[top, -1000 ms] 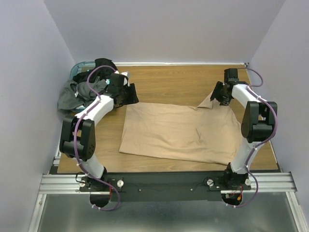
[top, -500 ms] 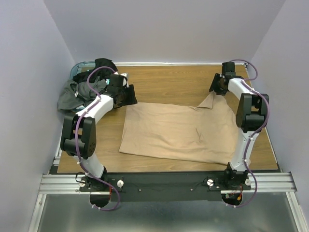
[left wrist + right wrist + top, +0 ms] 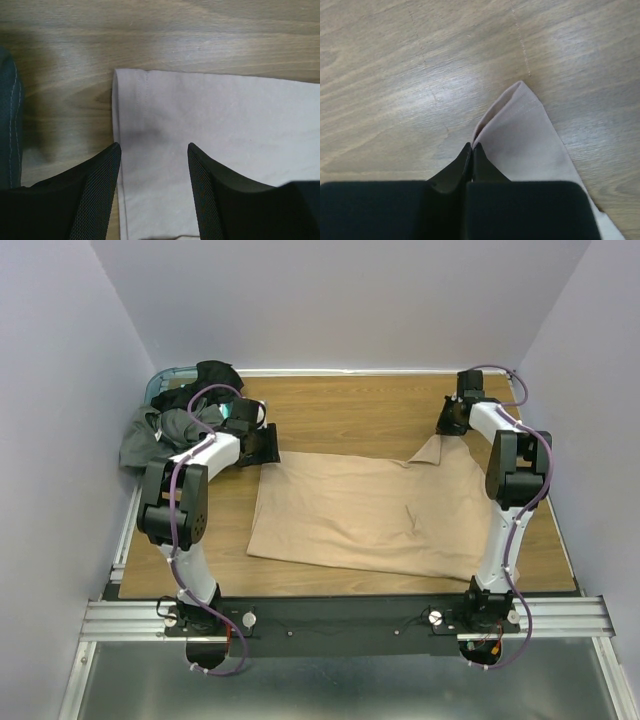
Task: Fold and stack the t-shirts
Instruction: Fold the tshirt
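Teal basket [image 3: 163, 373] at 10 o'clock is mostly buried under the dark t-shirts [image 3: 170, 425] — only a rim sliver shows, and the shirt count can't be told. In the left wrist view the grey shirt [image 3: 9, 120] is cut off at 9 o'clock. Right gripper [image 3: 472, 146] tips are pressed together — the pinched bit of tan t-shirt [image 3: 520, 135] is hidden.

- Bare table [image 3: 350, 405] wood ran open along the far strip, between the left claw [image 3: 262, 445] and the right claw [image 3: 447, 426].
- The tan shirt [image 3: 360, 510] lay flat over the middle (a low, soft layer).
- A heap of dark shirts [image 3: 160, 430] and the teal basket [image 3: 163, 377] crowded the far-left corner, just beside the left claw.
- Walls [image 3: 60, 390] closed in left, far and right.
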`<state>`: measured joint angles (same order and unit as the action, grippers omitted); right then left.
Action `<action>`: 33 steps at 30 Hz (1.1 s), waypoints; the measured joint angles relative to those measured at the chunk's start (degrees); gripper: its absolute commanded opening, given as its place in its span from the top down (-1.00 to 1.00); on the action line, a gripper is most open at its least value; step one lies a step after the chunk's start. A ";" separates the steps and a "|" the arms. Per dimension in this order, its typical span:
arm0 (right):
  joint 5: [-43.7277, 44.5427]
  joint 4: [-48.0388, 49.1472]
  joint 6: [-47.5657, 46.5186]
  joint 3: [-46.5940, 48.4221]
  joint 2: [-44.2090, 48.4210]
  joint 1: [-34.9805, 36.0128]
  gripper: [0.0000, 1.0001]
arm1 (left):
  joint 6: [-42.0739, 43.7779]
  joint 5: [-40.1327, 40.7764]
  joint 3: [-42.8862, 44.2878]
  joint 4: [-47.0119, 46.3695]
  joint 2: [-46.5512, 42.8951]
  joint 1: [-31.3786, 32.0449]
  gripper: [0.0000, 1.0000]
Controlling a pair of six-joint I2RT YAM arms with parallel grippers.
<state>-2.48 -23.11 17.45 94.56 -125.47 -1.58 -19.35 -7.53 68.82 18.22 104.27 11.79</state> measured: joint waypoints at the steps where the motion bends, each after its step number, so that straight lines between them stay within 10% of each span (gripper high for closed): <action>1: -0.02 -0.02 0.09 0.00 -0.02 0.00 0.98 | 0.11 0.26 0.20 0.02 0.50 -0.09 -0.28; 33: 0.48 1.07 0.48 -3.63 1.77 -1.53 0.99 | 0.68 6.82 12.20 -0.35 12.55 -0.92 0.29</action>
<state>-2.00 -22.04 17.93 90.94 -123.70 -3.11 -18.68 -0.71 81.01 17.87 116.81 10.87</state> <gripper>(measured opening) 0.010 0.372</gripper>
